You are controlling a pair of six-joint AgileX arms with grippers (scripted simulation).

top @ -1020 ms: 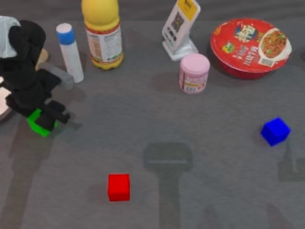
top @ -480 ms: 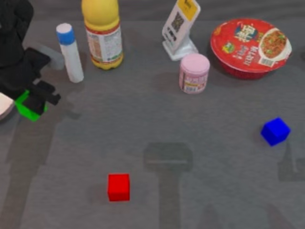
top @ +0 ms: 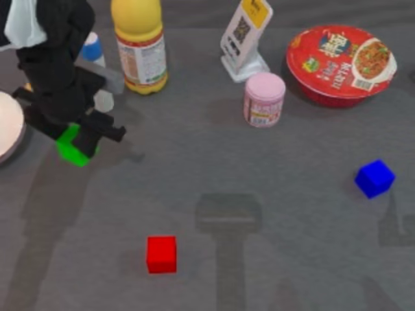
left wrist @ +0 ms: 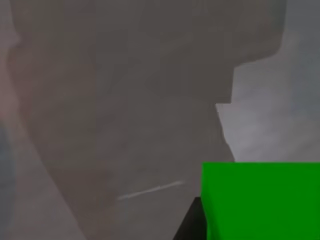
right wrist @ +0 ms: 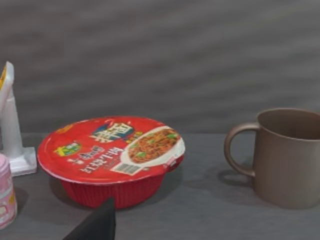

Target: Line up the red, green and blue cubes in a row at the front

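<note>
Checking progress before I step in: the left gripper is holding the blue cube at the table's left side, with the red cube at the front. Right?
Not quite: in the top view the left gripper holds the green cube, not the blue cube, which sits untouched at the right. The red cube is at the front.

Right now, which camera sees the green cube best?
The top view. It shows the green cube held by the left end effector at the table's left side, with the red cube and blue cube elsewhere. The left wrist view shows only a close green face. The right wrist view shows none of it.
</note>
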